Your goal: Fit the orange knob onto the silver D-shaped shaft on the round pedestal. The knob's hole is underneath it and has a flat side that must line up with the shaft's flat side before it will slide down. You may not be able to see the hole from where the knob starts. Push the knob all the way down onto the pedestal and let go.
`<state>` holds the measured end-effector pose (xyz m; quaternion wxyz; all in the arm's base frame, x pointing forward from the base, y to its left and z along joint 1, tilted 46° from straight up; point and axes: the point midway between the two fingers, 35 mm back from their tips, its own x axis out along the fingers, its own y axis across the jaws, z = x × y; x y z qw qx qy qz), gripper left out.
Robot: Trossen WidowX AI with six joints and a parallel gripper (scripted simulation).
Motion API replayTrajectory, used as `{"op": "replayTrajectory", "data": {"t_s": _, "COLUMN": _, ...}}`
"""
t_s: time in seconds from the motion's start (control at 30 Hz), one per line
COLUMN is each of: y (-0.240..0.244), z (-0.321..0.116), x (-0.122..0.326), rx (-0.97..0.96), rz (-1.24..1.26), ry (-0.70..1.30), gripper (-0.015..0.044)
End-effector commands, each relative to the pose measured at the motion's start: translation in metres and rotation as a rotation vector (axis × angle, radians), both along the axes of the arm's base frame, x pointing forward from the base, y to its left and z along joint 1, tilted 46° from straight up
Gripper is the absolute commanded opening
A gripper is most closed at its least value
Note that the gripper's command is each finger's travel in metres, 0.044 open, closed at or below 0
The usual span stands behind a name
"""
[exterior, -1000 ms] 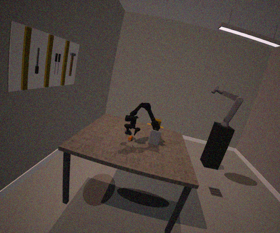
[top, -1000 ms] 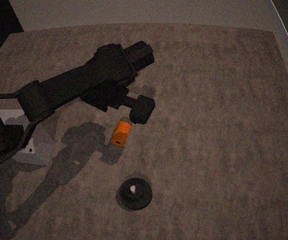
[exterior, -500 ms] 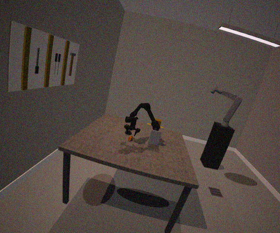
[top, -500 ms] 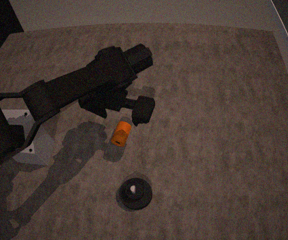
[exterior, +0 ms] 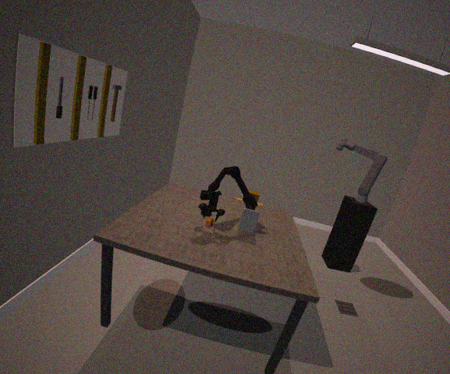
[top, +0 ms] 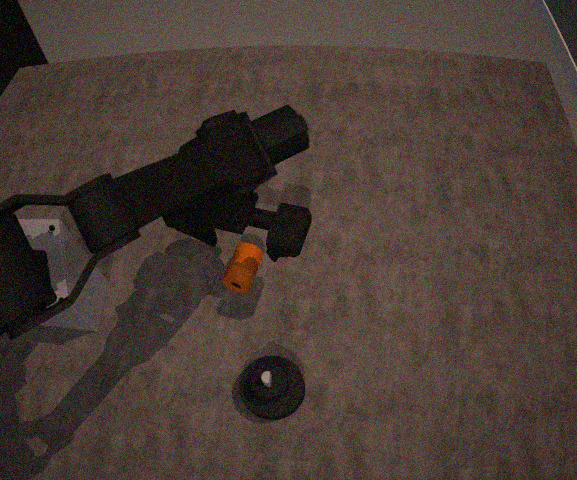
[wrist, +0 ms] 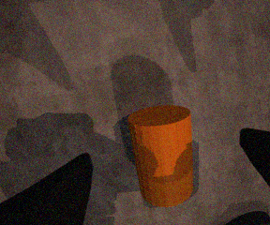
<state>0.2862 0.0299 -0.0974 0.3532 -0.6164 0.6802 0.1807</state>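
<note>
Wrist view shows the tool (top: 249,242) (exterior: 214,219) (wrist: 168,149) spread wide, holding nothing, above the orange knob (top: 243,267) (exterior: 209,221) (wrist: 164,157).

A workshop or robot lab — tool poster (exterior: 69,92) on the wall, black arm (top: 148,183) (exterior: 237,181) on a table (top: 433,258) (exterior: 168,241).

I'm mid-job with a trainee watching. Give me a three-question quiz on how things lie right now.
1. The tool is:
A) shut on the knob
B) open
C) shut on nothing
2. True or false: the knob is seated on the shaft.
3. Fill in: the shaft shows clearly only in the ____ view.

Key: 1 B; 2 false; 3 top
</note>
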Motion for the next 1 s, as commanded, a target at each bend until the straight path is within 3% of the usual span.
{"op": "replayTrajectory", "data": {"t_s": 0.0, "y": -0.006, "z": -0.005, "x": 0.0, "rx": -0.005, "rz": 0.006, "ry": 0.003, "gripper": 0.044}}
{"op": "replayTrajectory", "data": {"t_s": 0.53, "y": -0.023, "z": -0.022, "x": -0.001, "rx": -0.008, "rz": 0.006, "ry": 0.003, "gripper": 0.044}}
{"op": "replayTrajectory", "data": {"t_s": 0.8, "y": -0.023, "z": -0.022, "x": -0.001, "rx": -0.008, "rz": 0.006, "ry": 0.003, "gripper": 0.024}}
{"op": "replayTrajectory", "data": {"t_s": 0.97, "y": -0.023, "z": -0.022, "x": -0.001, "rx": -0.008, "rz": 0.006, "ry": 0.003, "gripper": 0.024}}
